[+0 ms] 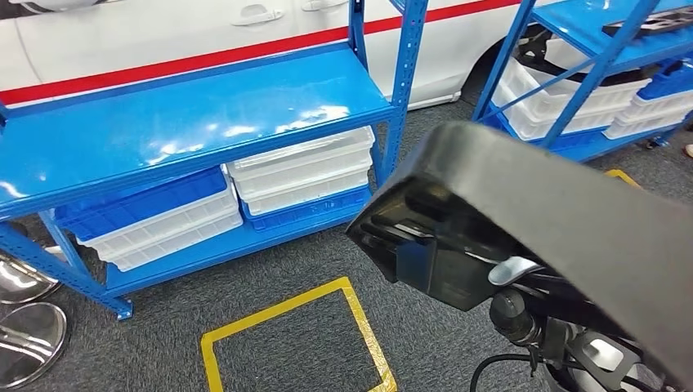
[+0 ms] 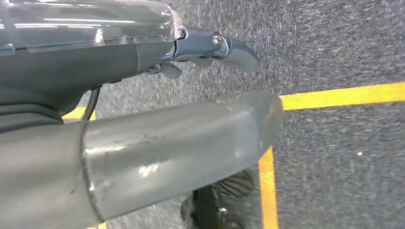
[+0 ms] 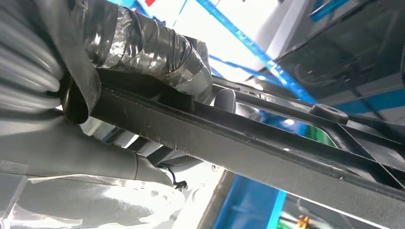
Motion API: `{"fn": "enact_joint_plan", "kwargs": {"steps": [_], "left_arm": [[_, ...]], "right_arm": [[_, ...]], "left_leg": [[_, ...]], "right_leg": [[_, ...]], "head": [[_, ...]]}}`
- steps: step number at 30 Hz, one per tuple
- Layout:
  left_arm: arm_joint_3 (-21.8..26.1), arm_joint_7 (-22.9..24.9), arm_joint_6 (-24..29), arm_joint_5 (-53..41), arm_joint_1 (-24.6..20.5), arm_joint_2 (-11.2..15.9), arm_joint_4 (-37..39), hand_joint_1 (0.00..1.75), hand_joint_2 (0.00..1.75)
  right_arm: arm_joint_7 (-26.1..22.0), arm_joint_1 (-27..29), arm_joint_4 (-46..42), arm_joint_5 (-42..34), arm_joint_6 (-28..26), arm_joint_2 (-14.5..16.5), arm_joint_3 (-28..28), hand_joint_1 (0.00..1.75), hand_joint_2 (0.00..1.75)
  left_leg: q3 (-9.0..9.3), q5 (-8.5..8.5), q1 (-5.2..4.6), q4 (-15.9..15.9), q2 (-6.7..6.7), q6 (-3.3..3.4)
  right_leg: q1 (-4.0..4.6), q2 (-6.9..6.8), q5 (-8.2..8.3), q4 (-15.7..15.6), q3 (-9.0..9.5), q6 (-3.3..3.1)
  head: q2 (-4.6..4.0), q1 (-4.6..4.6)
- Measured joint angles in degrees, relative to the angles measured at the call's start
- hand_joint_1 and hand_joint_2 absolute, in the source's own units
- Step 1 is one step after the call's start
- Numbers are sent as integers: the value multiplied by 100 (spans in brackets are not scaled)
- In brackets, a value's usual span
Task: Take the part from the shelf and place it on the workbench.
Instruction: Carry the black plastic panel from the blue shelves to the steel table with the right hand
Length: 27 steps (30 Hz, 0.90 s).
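Under the blue shelf (image 1: 188, 122), stacked trays (image 1: 302, 171); right hand (image 3: 143, 52) fingers grip the black part (image 1: 523, 212).

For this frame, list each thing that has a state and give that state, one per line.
black part: off the shelf, held up in front of the robot by the right hand.
right hand: grips the black part.
left hand: holds nothing, hangs over the carpet.
blue shelf: top level bare.
white bins: stacked on the lower level.
yellow tape square: on the carpet, nothing inside.
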Motion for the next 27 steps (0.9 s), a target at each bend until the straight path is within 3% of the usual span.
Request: {"fn": "enact_joint_plan", "kwargs": {"steps": [1,2,4,6,7,8,10,12,14,16,17,18,19,21,23,25,27], "left_arm": [[9,-10,3,0,7,0,0,0,0],[13,-18,7,-1,7,0,0,0,0],[15,-27,13,-3,-8,-1,0,0,0],[15,-30,51,-13,-19,-2,0,0,0],[16,-35,85,-16,-20,-2,0,0,0],[19,-42,122,-19,-21,-2,0,0,0],[23,-56,200,-20,-29,-3,0,0,0],[25,-68,312,-25,-37,-9,0,0,0],[30,-90,437,-28,-23,-13,0,0,0],[37,-125,515,-34,2,-13,0,0,0],[39,-140,534,-40,10,-15,0,0,0],[39,-148,544,-53,13,-16,0,0,0],[39,-149,547,-68,13,-17,0,0,0],[38,-138,541,-99,12,-8,0,0,0],[38,-115,512,-131,16,3,0,0,0],[38,-97,468,-155,13,7,0,0,0],[38,-86,401,-167,0,7,0,0,0]], "right_arm": [[1,26,3,1,-13,-3,0,175,175],[2,48,6,2,-23,-6,0,175,175],[3,74,9,8,-50,-10,0,175,175],[-2,89,8,16,-86,-12,0,175,175],[-10,114,5,20,-108,-13,0,175,175],[-21,155,2,24,-131,-16,0,175,175],[-48,263,-6,37,-173,-24,0,175,175],[-89,354,-29,61,-195,-33,0,175,175],[-146,452,-51,103,-213,-44,0,175,175],[-207,607,-67,164,-244,-55,0,175,175],[-239,691,-80,205,-262,-60,0,175,175],[-270,768,-99,262,-281,-65,0,175,175],[-298,839,-122,330,-301,-69,0,175,175],[-344,990,-167,466,-345,-72,0,175,175],[-375,1151,-189,551,-379,-78,0,175,175],[-403,1299,-203,587,-390,-88,0,175,175],[-425,1405,-223,573,-378,-103,3,175,175]], "left_leg": [[-12,3,0,2,70,-3],[-16,4,2,5,137,-8],[-2,-4,7,11,262,-28],[22,-30,-13,25,365,-80],[32,-41,-23,32,411,-116],[39,-48,-32,35,457,-155],[44,-67,-23,47,511,-236],[-43,-251,-1,260,316,-304],[-346,-667,14,949,34,-337],[-671,-951,14,1672,-54,-339],[-716,-921,13,1771,-65,-331],[-645,-777,14,1625,-76,-314],[-477,-561,11,1276,-117,-286],[-92,-213,7,444,-350,-207],[73,-132,-6,58,-491,-153],[94,-108,-5,0,-380,-115],[120,-40,17,-77,-236,-57]], "right_leg": [[-14,-23,-77,239,-88,24],[-25,-44,-37,259,-61,42],[-40,-159,270,-329,324,48],[-14,-389,489,-1093,761,-15],[8,-457,523,-1293,864,-61],[32,-460,518,-1356,878,-107],[28,-330,558,-1363,845,-190],[-1,-223,605,-1387,824,-268],[0,-117,636,-1393,793,-318],[19,9,650,-1390,770,-339],[26,78,653,-1387,768,-340],[30,148,655,-1382,772,-339],[35,222,658,-1376,778,-335],[43,361,670,-1364,777,-310],[33,486,694,-1363,748,-251],[16,592,722,-1366,712,-175],[27,426,605,-1196,608,-119]], "head": [[0,0],[0,1],[0,1],[0,0],[0,0],[0,-1],[0,-1],[0,-1],[0,-2],[0,-2],[0,-2],[0,-2],[0,-2],[0,-2],[0,-2],[0,-2],[0,0]]}}
